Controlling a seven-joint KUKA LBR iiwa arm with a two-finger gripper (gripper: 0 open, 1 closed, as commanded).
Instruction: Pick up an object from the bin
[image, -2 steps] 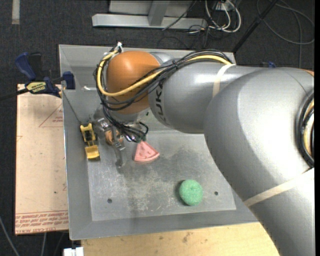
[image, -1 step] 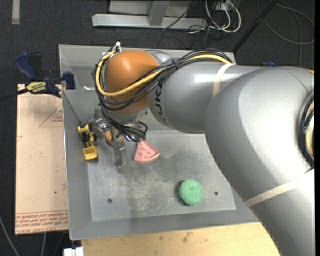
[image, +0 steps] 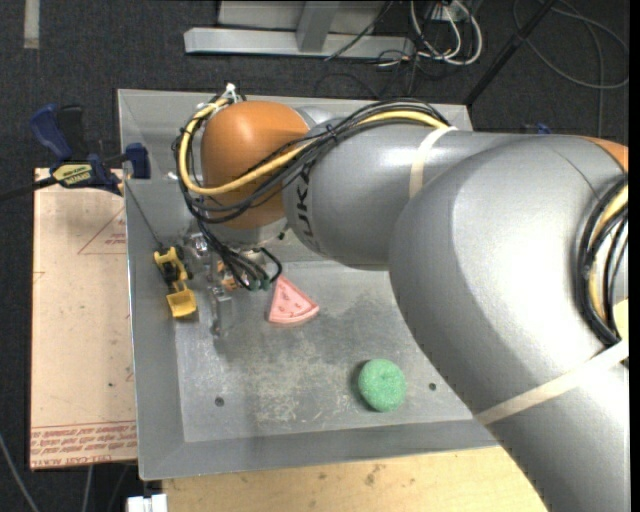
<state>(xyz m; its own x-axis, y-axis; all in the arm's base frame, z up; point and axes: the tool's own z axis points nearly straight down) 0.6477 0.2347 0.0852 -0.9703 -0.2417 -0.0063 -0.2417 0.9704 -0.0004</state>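
Nearest, toward the right of the grey metal bin, a green round ball with a rough, spongy-looking surface lies alone on the scuffed floor, well apart from everything else.

Farther in, around the middle of the bin, a flat pink wedge shaped like a watermelon slice lies on the floor. Just to its left the gripper is down at the floor, in the gap between the pink wedge and a yellow plastic toy digger. The digger lies against the bin's left wall, just beside the gripper. The gripper stands nearer to it than to the wedge, but nothing can be seen in its grasp. Whether the pincer is released or clenched cannot be told from this angle.

Farther still, the rounded orange cover on the wrist hangs over the far left part of the bin. Yellow and black cables loop around it, and the thick silver arm runs off to the right.
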